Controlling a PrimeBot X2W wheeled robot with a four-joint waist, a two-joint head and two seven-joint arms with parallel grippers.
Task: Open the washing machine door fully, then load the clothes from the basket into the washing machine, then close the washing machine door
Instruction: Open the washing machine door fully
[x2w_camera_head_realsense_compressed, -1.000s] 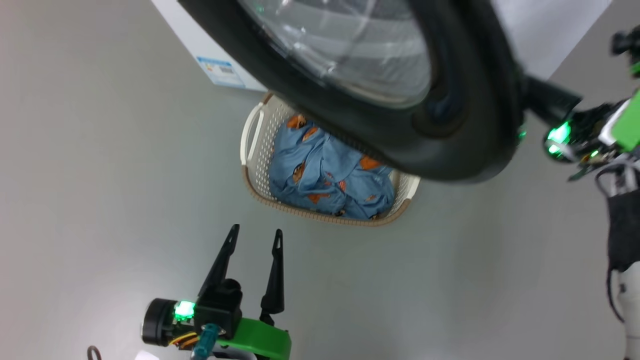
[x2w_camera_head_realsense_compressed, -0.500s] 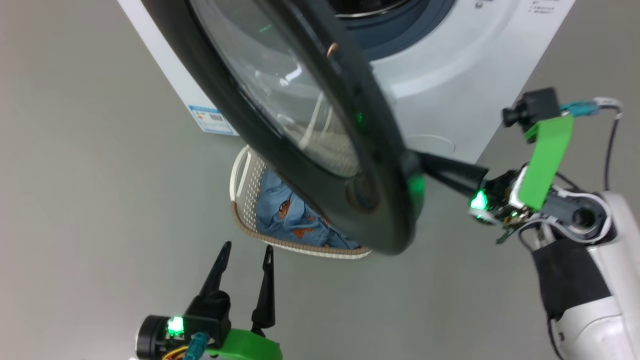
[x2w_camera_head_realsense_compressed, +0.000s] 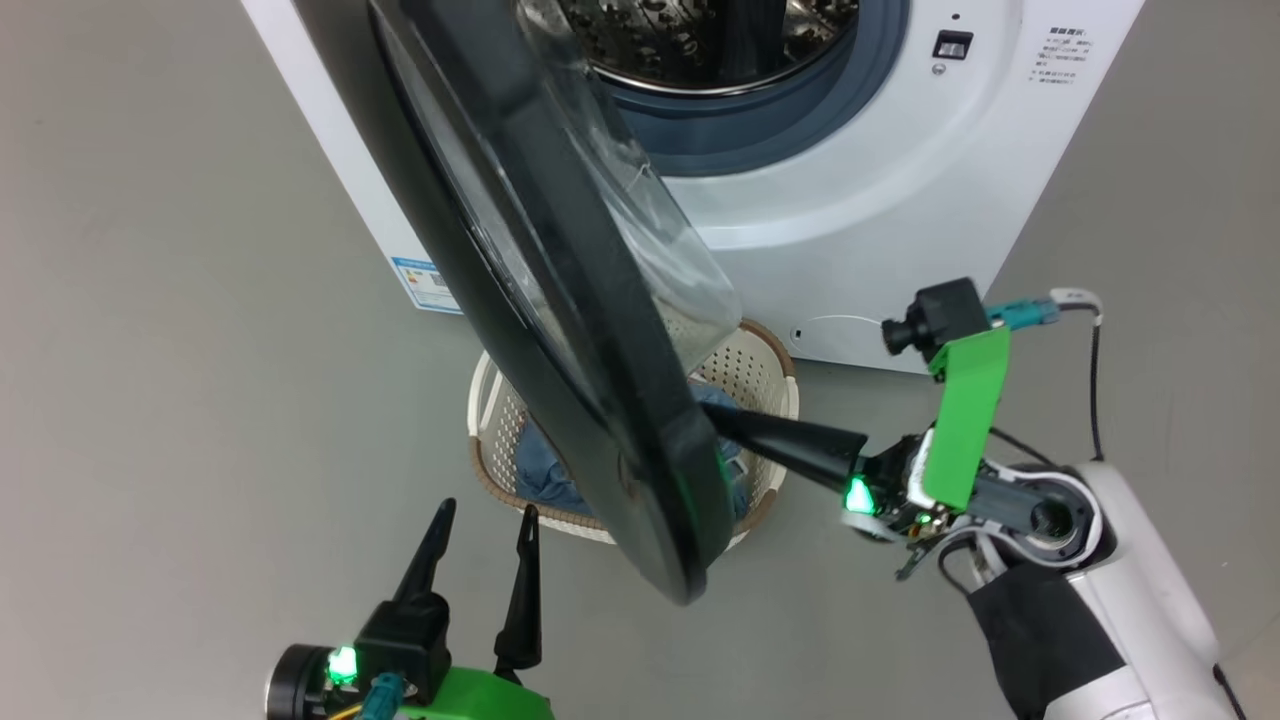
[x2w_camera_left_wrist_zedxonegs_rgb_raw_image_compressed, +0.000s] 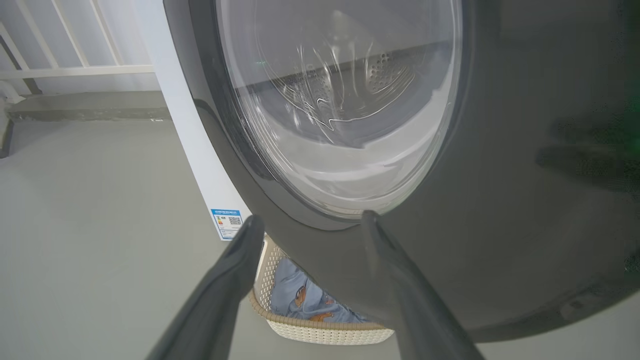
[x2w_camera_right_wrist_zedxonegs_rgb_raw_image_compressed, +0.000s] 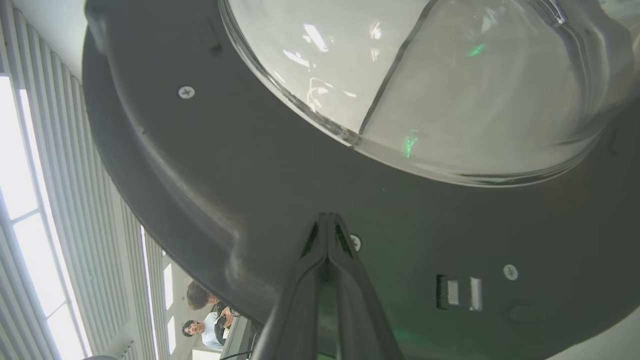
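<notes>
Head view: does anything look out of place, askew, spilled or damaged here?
Nothing spilled or damaged. One oddity: the basket sits directly beneath the partly open washing machine door, whose lower edge overhangs it and hides most of the clothes. The right gripper, jaws shut, meets the door's inner face.

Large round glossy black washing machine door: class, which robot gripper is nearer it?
Right. The shut right gripper has its tips against the inner face of the door, near its rim; the open left gripper hovers apart, facing its outer side.

Left gripper spread wide, right gripper pinched closed
</notes>
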